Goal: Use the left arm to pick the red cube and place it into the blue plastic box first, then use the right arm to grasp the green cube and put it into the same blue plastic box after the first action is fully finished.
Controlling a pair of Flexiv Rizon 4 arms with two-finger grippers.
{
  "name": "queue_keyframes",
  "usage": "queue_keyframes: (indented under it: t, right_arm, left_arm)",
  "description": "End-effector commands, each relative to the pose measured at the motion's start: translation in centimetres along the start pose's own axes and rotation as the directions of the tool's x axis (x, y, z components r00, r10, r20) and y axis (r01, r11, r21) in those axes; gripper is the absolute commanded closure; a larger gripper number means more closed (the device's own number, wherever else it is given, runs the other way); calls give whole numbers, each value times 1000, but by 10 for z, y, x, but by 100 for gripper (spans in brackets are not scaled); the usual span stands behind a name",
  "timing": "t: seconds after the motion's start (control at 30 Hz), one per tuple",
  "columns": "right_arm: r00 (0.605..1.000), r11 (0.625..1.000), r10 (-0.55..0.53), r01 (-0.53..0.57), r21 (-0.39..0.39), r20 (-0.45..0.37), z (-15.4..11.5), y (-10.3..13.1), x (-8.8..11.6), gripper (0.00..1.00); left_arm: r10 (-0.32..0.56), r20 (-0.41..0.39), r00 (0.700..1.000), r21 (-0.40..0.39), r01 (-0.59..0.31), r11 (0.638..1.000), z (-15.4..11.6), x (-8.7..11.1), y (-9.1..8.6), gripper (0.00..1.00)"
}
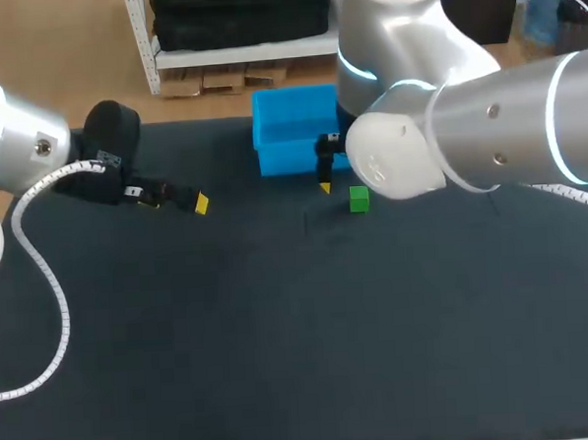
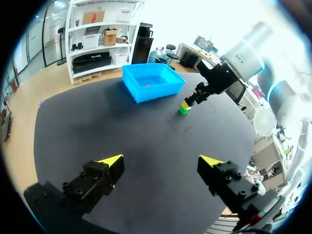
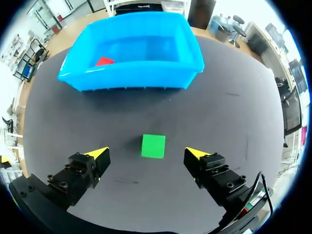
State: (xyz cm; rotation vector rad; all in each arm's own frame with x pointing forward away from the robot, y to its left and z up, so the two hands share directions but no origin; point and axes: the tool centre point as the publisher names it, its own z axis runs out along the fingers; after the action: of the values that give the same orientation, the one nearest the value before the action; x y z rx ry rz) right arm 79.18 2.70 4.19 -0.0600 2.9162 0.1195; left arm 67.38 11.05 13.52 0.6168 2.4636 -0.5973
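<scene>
Right pincer [image 3: 146, 152] released above square-set green cube [image 3: 153, 146]; red cube [image 3: 104, 61] in blue box [image 3: 131, 78]; left pincer [image 2: 162, 160] released.

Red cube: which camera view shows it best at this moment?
The right wrist view: the red cube lies plainly visible inside the blue plastic box, near one corner. The left wrist view shows only a tiny red speck in the far-off box; the head view shows no red there at all.

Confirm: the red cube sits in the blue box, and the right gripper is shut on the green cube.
Not shut: in the right wrist view the right gripper is open, both fingers clear of the green cube between them. The red cube does sit in the blue box.
</scene>
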Motion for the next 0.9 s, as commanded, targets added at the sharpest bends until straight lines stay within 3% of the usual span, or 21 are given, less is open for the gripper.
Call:
queue_keyframes:
  t: [0.03,0.9]
  right_arm:
    - [1000,1000,3,-3,-2,4,8,-3,-4,0]
    - [999,999,-18,19,32,-34,40,-15,-11,0]
  left_arm:
    - [2,6,1000,7,-2,1000,-1,1,1,0]
    - [2,6,1000,7,-2,1000,-1,1,1,0]
